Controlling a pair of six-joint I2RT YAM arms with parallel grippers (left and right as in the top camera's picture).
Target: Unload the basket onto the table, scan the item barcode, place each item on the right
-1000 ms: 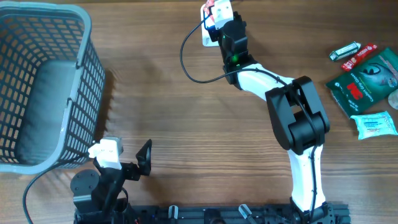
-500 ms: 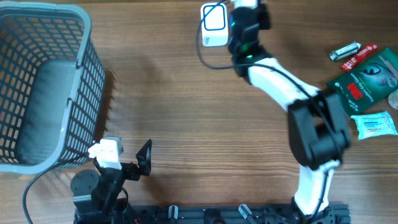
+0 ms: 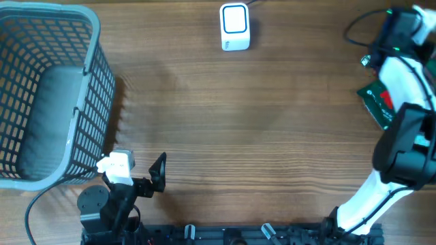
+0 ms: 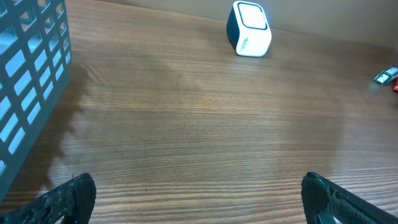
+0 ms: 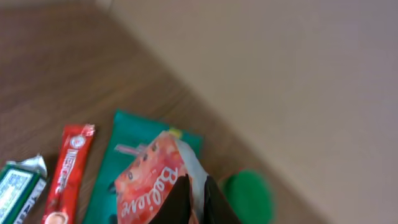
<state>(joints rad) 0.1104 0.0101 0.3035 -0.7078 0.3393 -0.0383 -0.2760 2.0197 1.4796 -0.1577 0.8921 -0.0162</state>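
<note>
Wood-grain table (image 3: 238,122) fills the overhead view, with a grey mesh basket (image 3: 88,75) at the left and a white barcode scanner (image 3: 235,27) standing at the far edge near the middle. At the far right, the right gripper (image 5: 194,186) has its fingers pressed together on the top edge of a red-and-pink snack pouch (image 5: 152,183), held above a green packet (image 5: 109,180), with a red stick sachet (image 5: 65,171) and a small green-and-white pack (image 5: 15,190) lying beside it, well apart from the scanner. The left gripper (image 4: 199,186) sits at the near left beside the basket, fingers spread wide and holding nothing.
</note>
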